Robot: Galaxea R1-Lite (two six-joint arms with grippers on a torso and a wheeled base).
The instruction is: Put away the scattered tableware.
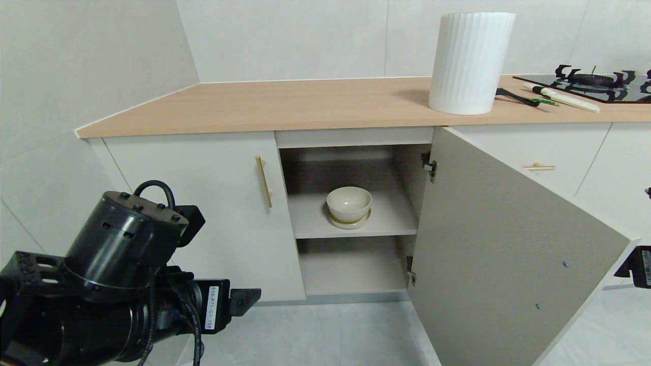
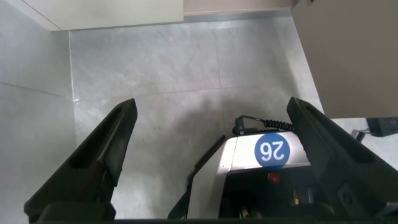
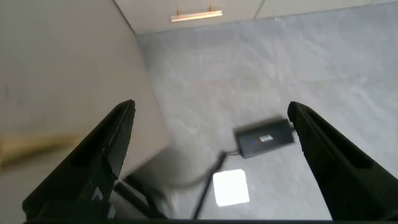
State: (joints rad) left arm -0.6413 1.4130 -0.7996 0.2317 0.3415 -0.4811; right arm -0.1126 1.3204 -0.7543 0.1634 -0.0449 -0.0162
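Note:
A cream bowl [image 1: 349,202] sits on a small plate [image 1: 349,222] on the middle shelf [image 1: 391,218] of the open cabinet. On the counter at the right lie a cream-handled utensil [image 1: 567,99] and a black-handled one [image 1: 519,96]. My left gripper [image 2: 212,109] hangs low at the left, over the floor, open with nothing between its fingers. My right gripper [image 3: 211,109] is low at the right, beside the open cabinet door [image 3: 62,93], also open and holding nothing.
The door [image 1: 508,244] swings out to the right of the cabinet opening. A tall white ribbed container [image 1: 470,61] stands on the wooden counter [image 1: 279,104], with a gas hob [image 1: 595,81] beyond. The left cabinet door [image 1: 203,203] is closed. A small dark box [image 3: 264,138] lies on the floor.

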